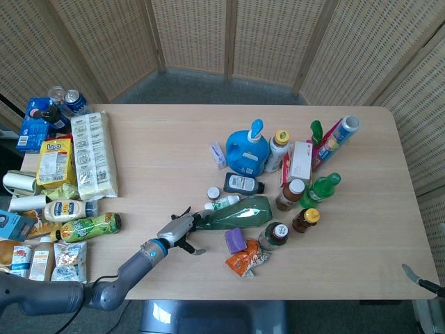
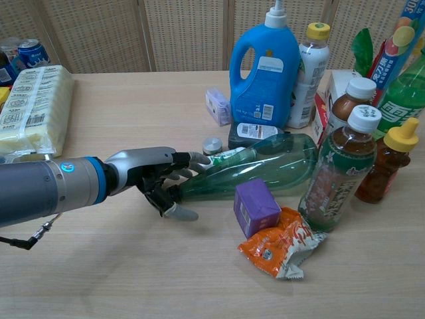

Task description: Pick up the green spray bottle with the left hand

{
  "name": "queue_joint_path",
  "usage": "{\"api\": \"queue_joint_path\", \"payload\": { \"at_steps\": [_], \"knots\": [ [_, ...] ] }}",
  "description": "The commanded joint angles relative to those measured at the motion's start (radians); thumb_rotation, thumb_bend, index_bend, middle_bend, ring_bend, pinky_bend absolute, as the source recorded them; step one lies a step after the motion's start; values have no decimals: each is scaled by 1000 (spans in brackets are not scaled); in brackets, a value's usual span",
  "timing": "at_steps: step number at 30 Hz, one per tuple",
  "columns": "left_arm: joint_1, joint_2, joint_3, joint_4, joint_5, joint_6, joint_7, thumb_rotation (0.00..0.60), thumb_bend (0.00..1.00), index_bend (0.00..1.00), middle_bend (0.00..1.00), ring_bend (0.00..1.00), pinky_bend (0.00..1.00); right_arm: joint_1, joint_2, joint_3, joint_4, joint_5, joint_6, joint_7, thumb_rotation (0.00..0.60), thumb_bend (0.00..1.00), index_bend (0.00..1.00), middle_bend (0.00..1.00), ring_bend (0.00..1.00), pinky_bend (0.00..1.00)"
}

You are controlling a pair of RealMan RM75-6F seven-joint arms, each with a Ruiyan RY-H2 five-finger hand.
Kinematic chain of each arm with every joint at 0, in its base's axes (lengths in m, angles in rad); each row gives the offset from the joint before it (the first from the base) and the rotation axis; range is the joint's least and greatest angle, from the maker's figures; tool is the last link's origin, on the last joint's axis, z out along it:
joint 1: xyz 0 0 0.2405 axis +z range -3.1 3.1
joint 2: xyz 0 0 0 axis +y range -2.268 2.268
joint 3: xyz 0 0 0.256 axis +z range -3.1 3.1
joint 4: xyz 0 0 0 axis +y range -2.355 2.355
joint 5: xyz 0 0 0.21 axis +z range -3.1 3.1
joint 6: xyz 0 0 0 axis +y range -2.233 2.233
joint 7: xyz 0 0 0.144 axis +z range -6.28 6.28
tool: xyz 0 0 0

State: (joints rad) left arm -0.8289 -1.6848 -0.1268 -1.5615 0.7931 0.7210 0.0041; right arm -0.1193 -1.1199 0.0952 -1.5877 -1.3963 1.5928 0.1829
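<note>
Green spray bottle [image 1: 233,213] lies on its side mid-worktop [image 1: 160,160] in the head view, nozzle toward the left hand [image 1: 177,229], which sits at its neck. In the chest view the left hand [image 2: 159,183] wraps the trigger end, fingers over, thumb under; a firm grip cannot be told. It should close fully before lifting, keeping clear of the purple box [image 2: 255,207].

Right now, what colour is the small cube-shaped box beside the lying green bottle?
Purple; the small cube-shaped box shows best in the chest view.
</note>
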Motion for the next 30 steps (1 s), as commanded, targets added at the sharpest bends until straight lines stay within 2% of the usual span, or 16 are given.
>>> {"api": "queue_joint_path", "payload": {
  "at_steps": [1,4,9,15,23,30],
  "knots": [
    [-12,-29,-15,22,-24,14,15,600,274,0,103,109,0,-2,1,1,2,2,0,2,490,35,0,0,0,0],
    [-21,-50,-24,39,-41,21,30,600,275,0,103,126,0,-5,1,1,4,6,0,6,490,37,0,0,0,0],
    [-35,-83,-23,64,-59,42,72,600,284,0,110,209,0,-8,2,2,9,9,-1,16,492,36,0,0,0,0],
    [-42,-119,-1,86,-51,110,163,600,333,59,124,282,46,-6,0,7,19,14,-7,29,491,35,0,0,0,0],
    [-22,-173,32,107,4,248,294,600,339,78,137,313,73,-1,-10,11,32,14,-16,43,492,35,0,0,0,0],
    [1,-223,54,151,68,304,364,600,340,84,137,312,75,-2,-14,14,40,14,-14,54,490,37,0,0,0,0]
  ]
}}
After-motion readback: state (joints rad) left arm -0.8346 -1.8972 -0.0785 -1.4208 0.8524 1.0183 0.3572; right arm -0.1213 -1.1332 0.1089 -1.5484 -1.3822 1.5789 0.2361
